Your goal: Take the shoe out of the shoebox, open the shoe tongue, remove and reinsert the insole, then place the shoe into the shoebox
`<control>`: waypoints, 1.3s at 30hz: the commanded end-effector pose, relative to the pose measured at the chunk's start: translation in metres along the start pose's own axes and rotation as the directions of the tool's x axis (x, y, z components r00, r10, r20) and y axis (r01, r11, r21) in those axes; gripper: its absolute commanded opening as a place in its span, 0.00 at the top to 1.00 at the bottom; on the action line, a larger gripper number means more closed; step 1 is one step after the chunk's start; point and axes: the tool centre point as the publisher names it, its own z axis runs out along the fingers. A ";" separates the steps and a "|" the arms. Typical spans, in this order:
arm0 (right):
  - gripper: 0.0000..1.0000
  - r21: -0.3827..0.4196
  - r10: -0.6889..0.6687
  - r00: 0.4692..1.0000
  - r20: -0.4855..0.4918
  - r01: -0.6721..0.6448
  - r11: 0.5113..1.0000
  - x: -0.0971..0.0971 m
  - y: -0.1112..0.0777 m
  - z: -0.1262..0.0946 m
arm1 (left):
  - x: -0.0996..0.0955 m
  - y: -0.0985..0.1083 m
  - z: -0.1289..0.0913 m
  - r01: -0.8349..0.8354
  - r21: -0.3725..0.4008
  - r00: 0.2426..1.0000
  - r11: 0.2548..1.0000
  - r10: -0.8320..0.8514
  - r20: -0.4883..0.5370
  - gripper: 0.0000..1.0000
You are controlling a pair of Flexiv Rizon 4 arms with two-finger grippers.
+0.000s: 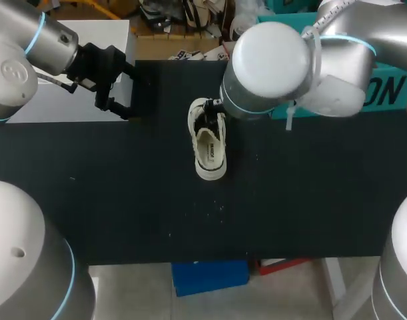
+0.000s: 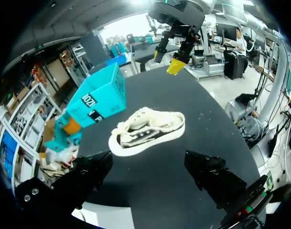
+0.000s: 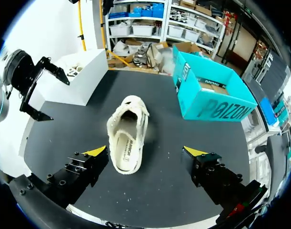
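From overhead, the right arm (image 1: pixel 276 63) hides most of the shoebox (image 1: pixel 393 93) — only teal slivers show.
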 end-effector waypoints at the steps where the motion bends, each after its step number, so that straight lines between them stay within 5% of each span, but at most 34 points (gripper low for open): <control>1: 0.00 0.092 0.004 0.999 0.033 -0.007 0.996 0.030 0.021 0.045 | 0.000 0.000 0.000 -0.001 -0.003 1.000 1.000 0.001 -0.001 0.00; 11: 0.00 0.193 -0.025 0.999 0.039 0.017 0.981 0.029 0.017 0.089 | 0.000 0.000 0.000 -0.001 -0.003 1.000 1.000 0.001 -0.001 0.00; 15: 0.13 0.225 -0.027 0.999 0.038 0.018 0.974 0.020 0.011 0.103 | 0.000 0.000 0.000 -0.001 -0.003 1.000 1.000 0.001 -0.001 0.00; 20: 0.49 0.261 0.016 0.999 0.035 -0.025 0.965 0.002 0.001 0.122 | 0.000 0.000 0.000 -0.001 -0.003 1.000 1.000 0.001 -0.001 0.00; 28: 0.54 0.293 0.049 0.998 0.031 -0.056 0.955 -0.019 -0.002 0.141 | 0.000 0.000 0.000 -0.001 -0.003 1.000 1.000 0.001 -0.001 0.00; 39: 0.52 0.341 -0.001 1.000 -0.008 0.004 0.940 -0.010 -0.003 0.159 | 0.000 0.000 0.000 -0.001 -0.003 1.000 1.000 0.001 -0.001 0.00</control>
